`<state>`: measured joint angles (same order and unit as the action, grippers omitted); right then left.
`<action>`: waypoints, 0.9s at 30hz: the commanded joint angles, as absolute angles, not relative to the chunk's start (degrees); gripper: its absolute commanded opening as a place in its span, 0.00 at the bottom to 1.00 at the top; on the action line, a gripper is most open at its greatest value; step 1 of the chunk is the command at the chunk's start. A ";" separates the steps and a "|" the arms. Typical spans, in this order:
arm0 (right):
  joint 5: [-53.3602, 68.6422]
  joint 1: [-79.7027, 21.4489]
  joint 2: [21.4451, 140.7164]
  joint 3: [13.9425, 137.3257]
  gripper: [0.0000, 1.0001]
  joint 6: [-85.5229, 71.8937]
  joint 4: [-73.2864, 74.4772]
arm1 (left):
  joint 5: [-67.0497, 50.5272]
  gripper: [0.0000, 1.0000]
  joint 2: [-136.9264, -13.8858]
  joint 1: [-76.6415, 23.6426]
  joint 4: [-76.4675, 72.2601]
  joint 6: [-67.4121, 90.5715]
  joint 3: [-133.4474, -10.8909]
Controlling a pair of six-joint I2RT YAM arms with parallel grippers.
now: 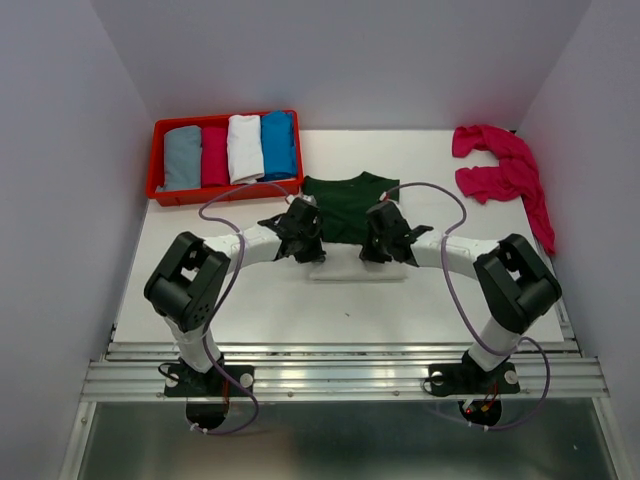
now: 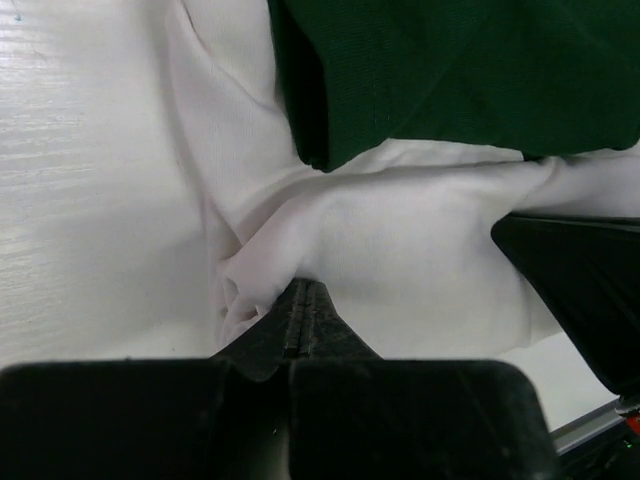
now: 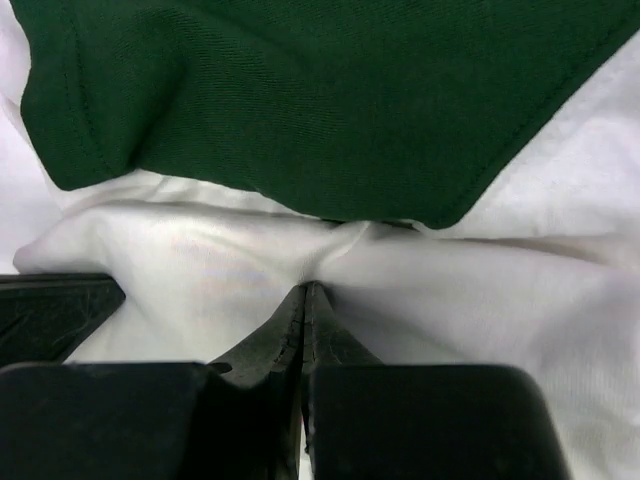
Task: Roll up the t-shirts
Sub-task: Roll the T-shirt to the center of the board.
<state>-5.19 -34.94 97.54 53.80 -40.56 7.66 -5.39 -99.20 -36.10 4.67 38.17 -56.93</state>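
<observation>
White table [image 1: 250,310], tee [image 1: 350,205] apparently lengthwise near-to-far

White/green tee [image 1: 350,200] centre, part-folded, near hem bunched, pink tees [image 1: 500,165] crumpled far-R

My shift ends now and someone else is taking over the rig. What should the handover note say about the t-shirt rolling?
Left gripper: shut on the near white edge of the white-and-green t-shirt.
Right gripper: shut on that same edge, further right.
Where: that shirt lies mid-table, green cloth over white; the pink t-shirts are heaped at the far right.
Done: four rolled garments sit in the red tray, far left.
Left: roll the pinched shirt, then the pink ones.
</observation>
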 commanded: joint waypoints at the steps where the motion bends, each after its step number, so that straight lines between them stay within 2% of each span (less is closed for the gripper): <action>1: -8.50 -35.24 91.35 53.35 0.01 -39.73 8.78 | -4.57 0.00 -99.32 -34.98 5.80 37.53 -55.99; 5: -14.92 -35.24 85.18 53.00 0.01 -37.71 12.12 | -3.43 0.00 -94.51 -34.98 7.03 36.04 -57.21; 8: -15.21 -31.31 81.48 51.77 0.01 -36.83 13.18 | -1.94 0.00 -89.92 -34.98 9.57 34.81 -59.32; 15: -14.94 -29.18 82.18 49.22 0.01 -36.91 12.75 | -2.28 0.00 -87.18 -34.89 10.63 34.01 -60.65; 23: -17.58 -28.65 89.90 45.70 0.01 -36.04 9.67 | -3.78 0.00 -85.00 -34.98 9.93 35.60 -58.36; 27: -16.53 -28.65 87.37 46.66 0.01 -35.86 11.33 | -2.82 0.00 -82.71 -34.98 11.25 36.21 -57.05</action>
